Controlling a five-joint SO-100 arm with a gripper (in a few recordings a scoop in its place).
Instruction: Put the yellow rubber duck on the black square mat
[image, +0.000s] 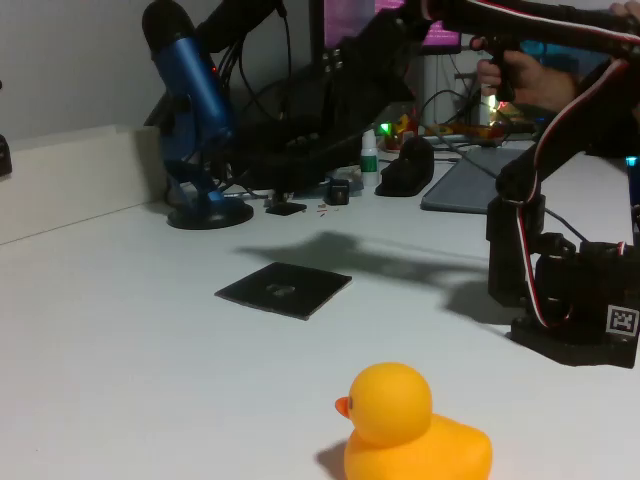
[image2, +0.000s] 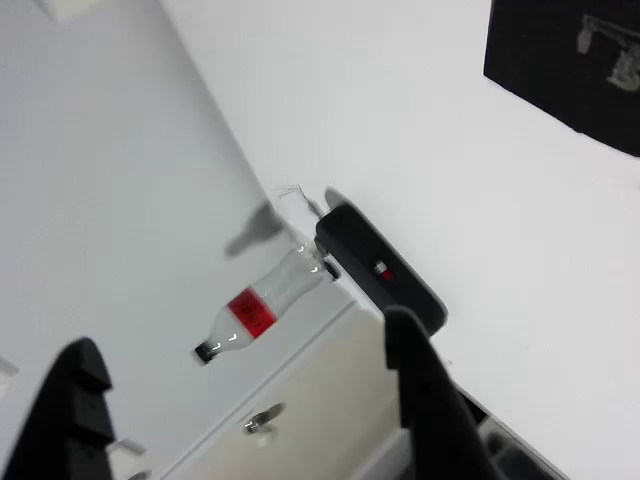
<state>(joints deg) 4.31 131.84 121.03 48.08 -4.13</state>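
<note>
1. Microphone, blue, stands at the far left of the fixed view on its round dark base, back by the wall.
2. Moving right, the black square mat lies flat on the white table, mid-table, with a faint pale mark at its centre.
3. Right and nearer the camera, the yellow rubber duck sits upright at the bottom edge, beak pointing left, well apart from the mat.
4. Far right, the arm's black base stands on the table, the arm reaching up and leftward beyond the mat.
5. Over to the wrist view: the gripper has its two dark fingers part open, nothing between them.
6. Top right there, a corner of the mat shows.
</note>
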